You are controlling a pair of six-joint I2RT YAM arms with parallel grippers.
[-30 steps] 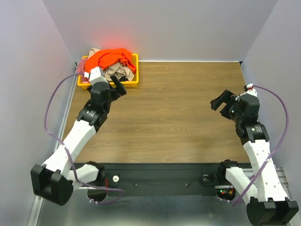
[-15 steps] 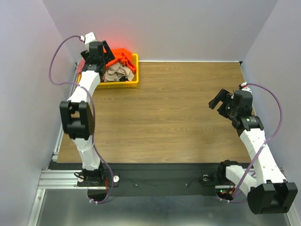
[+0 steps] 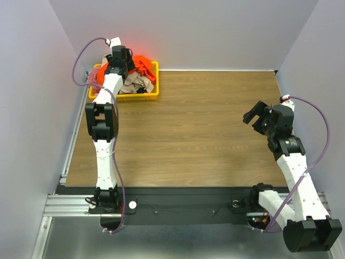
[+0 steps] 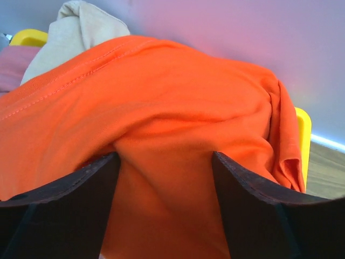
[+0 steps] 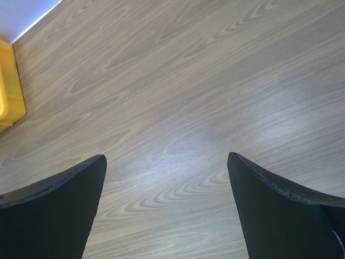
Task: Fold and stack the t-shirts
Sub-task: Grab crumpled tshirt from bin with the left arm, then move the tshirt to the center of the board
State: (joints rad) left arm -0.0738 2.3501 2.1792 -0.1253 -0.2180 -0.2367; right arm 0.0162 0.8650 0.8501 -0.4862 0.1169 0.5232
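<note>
The t-shirts lie heaped in the yellow tray (image 3: 154,81) at the back left. The orange-red one (image 3: 142,63) is on top, a beige one (image 3: 132,84) lies in front of it, and a pink one (image 3: 97,76) is at the left edge. My left gripper (image 3: 119,65) is down in the heap. In the left wrist view its jaws (image 4: 165,157) stand apart with a fold of the orange-red shirt (image 4: 161,102) bulging between them and touching both fingers. Beige cloth (image 4: 73,27) shows behind. My right gripper (image 3: 257,116) hangs open over bare wood (image 5: 167,178).
The tray sits in the table's back left corner against the walls; its rim (image 4: 303,135) shows past the orange cloth, and a corner (image 5: 9,81) shows in the right wrist view. The wooden tabletop (image 3: 188,129) spreads between the two arms.
My left arm has stretched from above the tray's front rim further back over the heap, then come down onto the orange-red shirt. The right arm has barely shifted.
</note>
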